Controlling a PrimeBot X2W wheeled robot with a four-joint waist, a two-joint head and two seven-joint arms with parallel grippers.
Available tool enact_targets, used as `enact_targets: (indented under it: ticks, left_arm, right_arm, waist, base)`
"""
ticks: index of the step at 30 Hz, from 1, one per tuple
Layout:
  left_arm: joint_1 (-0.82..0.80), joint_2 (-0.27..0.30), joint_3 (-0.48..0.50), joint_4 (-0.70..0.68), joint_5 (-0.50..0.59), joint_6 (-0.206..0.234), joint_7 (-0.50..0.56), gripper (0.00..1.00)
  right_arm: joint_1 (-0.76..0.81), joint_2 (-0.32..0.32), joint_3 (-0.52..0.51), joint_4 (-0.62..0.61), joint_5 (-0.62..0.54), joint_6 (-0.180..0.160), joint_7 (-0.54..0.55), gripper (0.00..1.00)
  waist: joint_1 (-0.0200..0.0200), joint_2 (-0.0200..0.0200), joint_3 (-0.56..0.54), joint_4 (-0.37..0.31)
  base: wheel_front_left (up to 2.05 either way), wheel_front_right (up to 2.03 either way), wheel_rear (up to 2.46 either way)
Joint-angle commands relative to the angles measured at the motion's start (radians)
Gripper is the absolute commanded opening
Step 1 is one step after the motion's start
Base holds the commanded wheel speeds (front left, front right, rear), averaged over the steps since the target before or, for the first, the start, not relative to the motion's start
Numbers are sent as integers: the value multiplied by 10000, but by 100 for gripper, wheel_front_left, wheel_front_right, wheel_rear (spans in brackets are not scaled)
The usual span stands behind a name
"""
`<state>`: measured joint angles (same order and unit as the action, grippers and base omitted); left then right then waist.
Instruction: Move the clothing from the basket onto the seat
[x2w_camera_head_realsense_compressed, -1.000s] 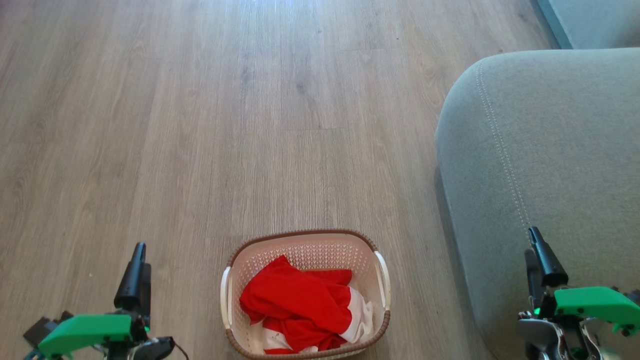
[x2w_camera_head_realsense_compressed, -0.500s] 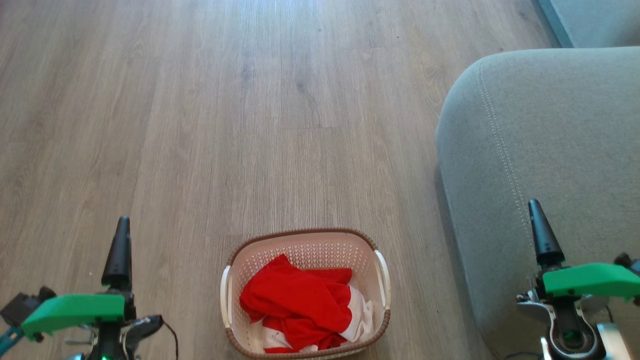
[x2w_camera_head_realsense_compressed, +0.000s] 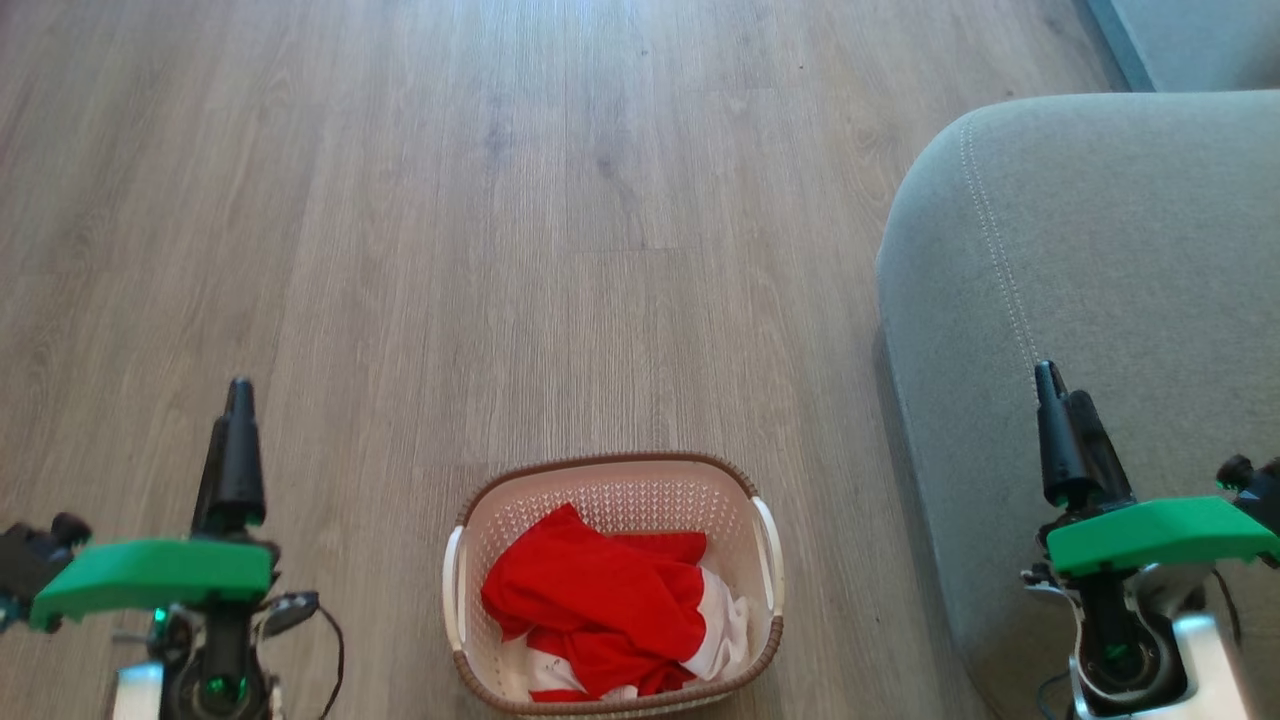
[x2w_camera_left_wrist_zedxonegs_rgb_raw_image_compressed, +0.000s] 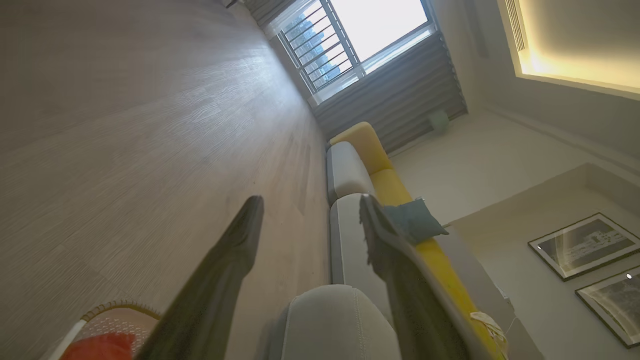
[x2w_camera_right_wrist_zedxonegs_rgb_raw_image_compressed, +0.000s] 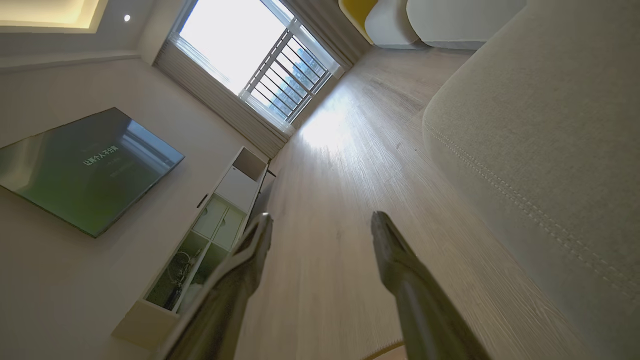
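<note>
Cream plastic basket (x2w_camera_head_realsense_compressed: 612, 468) of red fabric clothing (x2w_camera_head_realsense_compressed: 595, 600) sits at 6 o'clock, bare wood floor (x2w_camera_head_realsense_compressed: 500, 200) beyond, grey-green upholstered seat (x2w_camera_head_realsense_compressed: 1100, 250) edging 3 o'clock; left gripper (x2w_camera_head_realsense_compressed: 238, 400), right gripper (x2w_camera_head_realsense_compressed: 1060, 385) gape empty; wrist views add a window (x2w_camera_right_wrist_zedxonegs_rgb_raw_image_compressed: 240, 50)

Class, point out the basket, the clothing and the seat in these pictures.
basket (x2w_camera_head_realsense_compressed: 620, 492): head view, on its far perforated wall.
clothing (x2w_camera_head_realsense_compressed: 590, 600): head view, on the middle of the red fabric.
seat (x2w_camera_head_realsense_compressed: 1130, 250): head view, on the bare cushion top.
</note>
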<state>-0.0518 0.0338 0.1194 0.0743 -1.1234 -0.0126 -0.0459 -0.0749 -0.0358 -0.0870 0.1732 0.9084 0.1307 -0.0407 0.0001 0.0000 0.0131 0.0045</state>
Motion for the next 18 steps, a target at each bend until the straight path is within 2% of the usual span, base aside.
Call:
enact_targets:
  ticks: [1, 7, 18]
  left_arm:
    - [-607, 93, 30, -566, 373, 91, -101, 100]
    - [-630, 99, -646, -1200, 1657, 684, -276, 100]
    - [-563, 110, -1924, -1386, 3938, 1074, -597, 100]
  right_arm:
    - [-627, -98, 158, -465, -337, 0, -144, 100]
    - [-673, -104, 380, -599, -1346, 0, -320, 100]
    - [-723, -320, 1023, -473, -2841, 0, -643, 100]
  waist:
    - [-1, 0, 6, -1]
    - [-1, 0, 28, -10]
    - [-1, 0, 24, -40]
  base:
    - [0, 0, 0]
    - [0, 0, 0]
    - [0, 0, 0]
